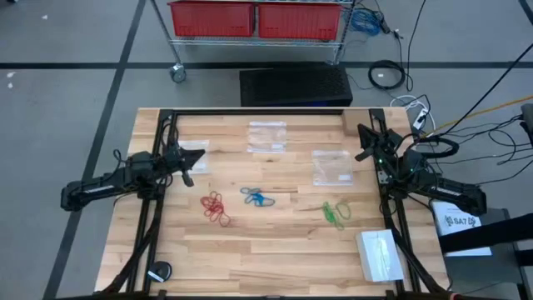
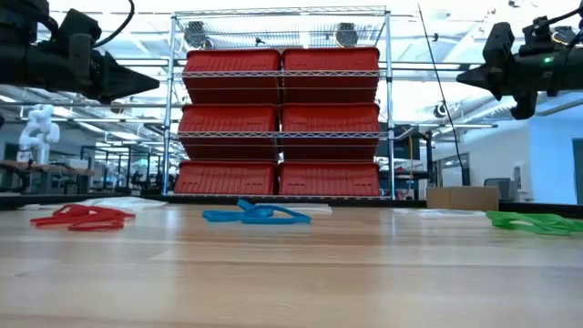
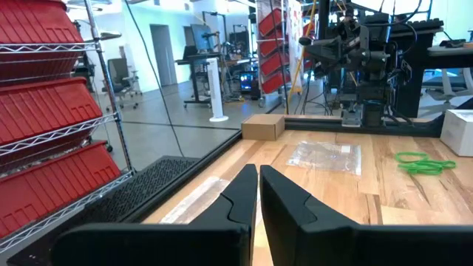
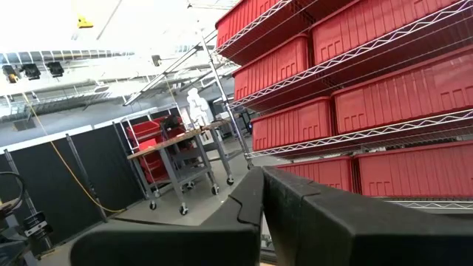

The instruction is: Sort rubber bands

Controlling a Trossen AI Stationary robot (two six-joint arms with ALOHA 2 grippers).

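1. My left gripper (image 1: 188,158) hangs over the table's (image 1: 275,258) left side, fingers together, empty.
2. My right gripper (image 1: 364,142) hangs over its right side, pressed closed, empty.
3. On the table, I see red bands (image 1: 215,207) left of the blue bands (image 1: 256,197); green bands (image 1: 336,212) lie to the blue ones' right.

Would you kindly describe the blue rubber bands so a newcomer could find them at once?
On the wooden table, three small tangles of loops lie in a row between the arms. The blue bands are the middle one, with the red bands on the left arm's side and the green bands on the right's.
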